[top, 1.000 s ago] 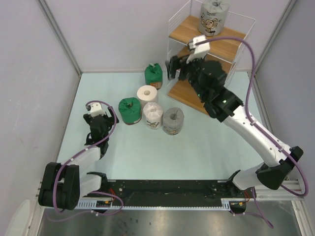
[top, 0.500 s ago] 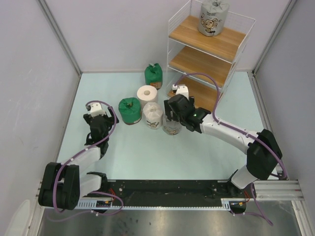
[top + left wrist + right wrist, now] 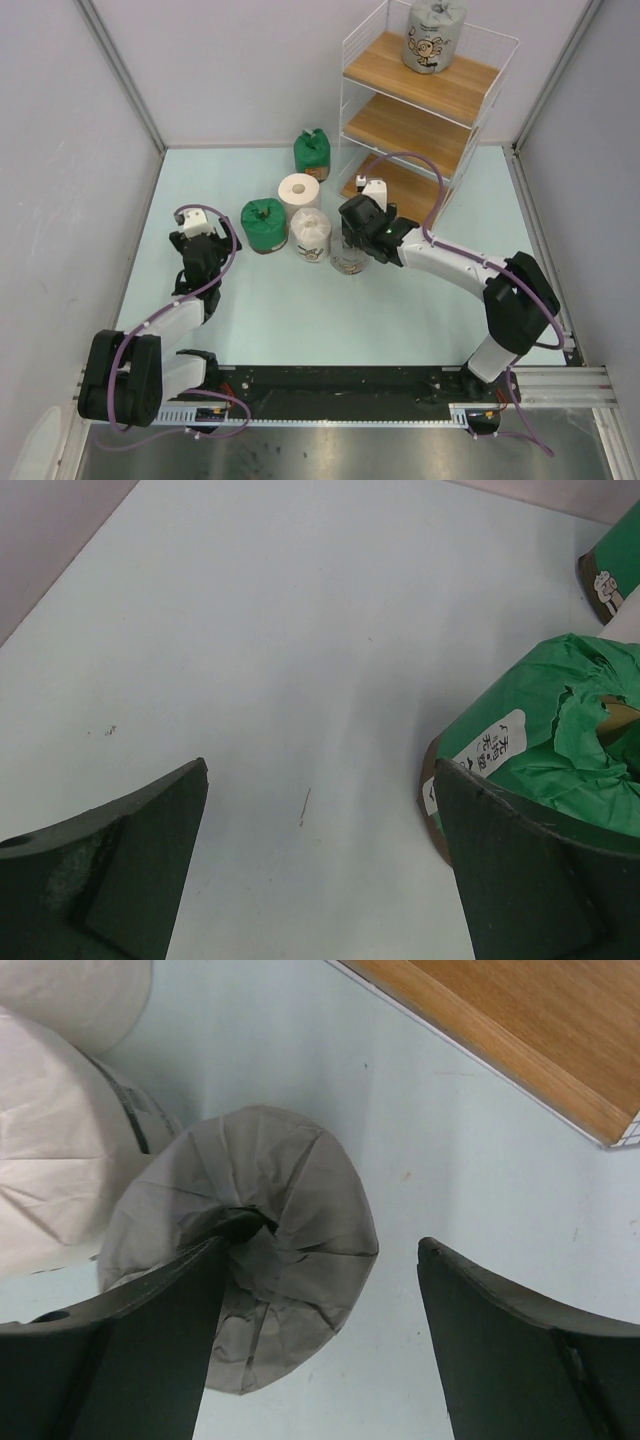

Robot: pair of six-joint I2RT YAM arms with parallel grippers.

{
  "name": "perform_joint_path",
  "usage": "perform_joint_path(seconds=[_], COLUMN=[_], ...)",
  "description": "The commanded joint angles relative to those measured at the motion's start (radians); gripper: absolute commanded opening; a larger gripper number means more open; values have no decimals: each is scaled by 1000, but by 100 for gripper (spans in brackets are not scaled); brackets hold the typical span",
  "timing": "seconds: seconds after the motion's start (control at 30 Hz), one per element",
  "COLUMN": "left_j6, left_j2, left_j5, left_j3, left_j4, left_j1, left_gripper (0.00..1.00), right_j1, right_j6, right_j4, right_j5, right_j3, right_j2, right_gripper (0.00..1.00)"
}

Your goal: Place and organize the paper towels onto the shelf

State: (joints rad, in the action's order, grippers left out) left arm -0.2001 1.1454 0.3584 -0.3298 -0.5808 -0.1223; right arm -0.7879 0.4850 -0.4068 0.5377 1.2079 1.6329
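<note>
The shelf (image 3: 402, 122) stands at the far right corner of the tabletop (image 3: 300, 320), a white wire frame with three wooden boards. Its top board (image 3: 462, 86) carries one grey cartoon-print roll (image 3: 435, 35), upright at the far end. The bottom board (image 3: 520, 1030) is partly hidden behind the right arm in the overhead view.

The other five paper towels stand on the tabletop, left of the shelf. A green-wrapped roll (image 3: 312, 153) is farthest back. Nearer than it is the bare white roll (image 3: 299, 190), its cardboard core showing. To the left of that sits the second green roll (image 3: 264, 222). The white-wrapped roll (image 3: 310, 235) stands just beside the bare one on its near side. The second grey roll (image 3: 250, 1300) is right next to the white-wrapped roll, on its right, a short way off the bottom board's edge.

The right gripper (image 3: 350, 246) hangs directly over this grey roll. Its fingers (image 3: 130, 1350) are spread apart and grasp nothing: the left one lies over the roll's crimped top, and the right one stands clear of the roll, with bare tabletop between them.

The left gripper (image 3: 320, 770) hovers low over the tabletop at the left. Its fingers are released wide, with nothing between them. The nearer green roll is just beside its right finger.
</note>
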Motion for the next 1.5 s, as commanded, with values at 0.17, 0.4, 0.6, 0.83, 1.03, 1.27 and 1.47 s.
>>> perform_joint_path(seconds=[0.17,0.4,0.6,0.83,1.03,1.27,1.47], left_j6=[14,14,14,14,14,14,14], left_j2=[8,10,10,5,5,4,5], left_j5=[-16,-16,-16,-15,-15,-15,-16], left_j3=[-38,-40,-40,-37,-38,-35,-37], left_j4=[-21,-21,-21,-21,-21,-19,-19], left_j1=[-2,-2,-2,-2,0,-2,-2], left_gripper=[100,100,100,100,100,100,100], right_j1=[53,70,65,101,128,271,375], right_j6=[49,29,-42,-129,-282,-356,-341], right_j4=[-12,0,26,-15,-43,-32,-84], right_j5=[-47,-131,-131,-90,56,35,25], right_j3=[-4,-5,-4,139,411,790,981], right_j2=[62,18,-262,-517,-509,-331,-183], right_gripper=[61,39,36,36,33,30,30])
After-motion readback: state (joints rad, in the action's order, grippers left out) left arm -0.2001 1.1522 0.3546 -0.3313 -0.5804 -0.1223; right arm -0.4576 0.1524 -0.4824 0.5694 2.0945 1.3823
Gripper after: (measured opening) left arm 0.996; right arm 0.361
